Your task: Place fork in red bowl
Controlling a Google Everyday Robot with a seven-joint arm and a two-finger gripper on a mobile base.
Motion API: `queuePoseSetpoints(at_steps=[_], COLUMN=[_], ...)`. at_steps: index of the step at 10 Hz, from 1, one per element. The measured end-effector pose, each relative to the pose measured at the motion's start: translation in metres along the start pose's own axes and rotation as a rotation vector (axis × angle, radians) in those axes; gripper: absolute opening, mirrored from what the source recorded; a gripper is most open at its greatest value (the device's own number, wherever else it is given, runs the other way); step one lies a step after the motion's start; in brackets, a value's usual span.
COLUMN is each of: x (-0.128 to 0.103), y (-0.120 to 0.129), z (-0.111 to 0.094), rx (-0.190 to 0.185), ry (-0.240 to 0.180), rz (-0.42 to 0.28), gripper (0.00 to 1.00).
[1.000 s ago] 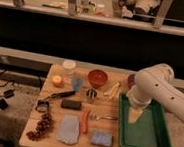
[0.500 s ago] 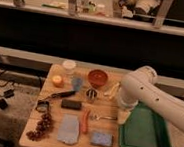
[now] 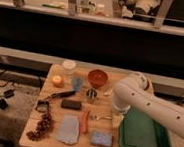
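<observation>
The fork (image 3: 100, 118) is a slim silver piece lying flat on the wooden table (image 3: 51, 142), just right of the orange carrot-like stick (image 3: 84, 121). The red bowl (image 3: 97, 77) stands at the back middle of the table, with a bright orange inside that looks empty. My white arm (image 3: 147, 106) reaches in from the right and bends down. My gripper (image 3: 116, 119) hangs at the fork's right end, between the fork and the green tray. I cannot tell whether it touches the fork.
A green tray (image 3: 147, 145) sits front right. A blue sponge (image 3: 101, 138), a grey-blue cloth (image 3: 68, 129) and grapes (image 3: 41, 127) lie along the front. A black-handled tool (image 3: 57, 96), a black block (image 3: 71, 104), a metal cup (image 3: 91, 94), a blue cup (image 3: 77, 84), an orange (image 3: 58, 80), a white cup (image 3: 69, 66) and pale utensils (image 3: 107, 92) fill the middle and back.
My arm has swung left from over the green tray, and the gripper has come down a little, now at the fork's right end in the view. Nothing on the table has moved.
</observation>
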Motion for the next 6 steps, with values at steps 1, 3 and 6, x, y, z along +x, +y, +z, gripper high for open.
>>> queuePoseSetpoints(at_steps=[1,3,6], x=[-0.010,-0.017,-0.022], y=[-0.002,-0.003,-0.004], z=[0.005,0.015,0.024], rx=[-0.001,-0.006,-0.015], ry=[-0.004,-0.007,-0.007], rz=[-0.014,-0.032,-0.046], gripper=[0.80,0.80,0.80])
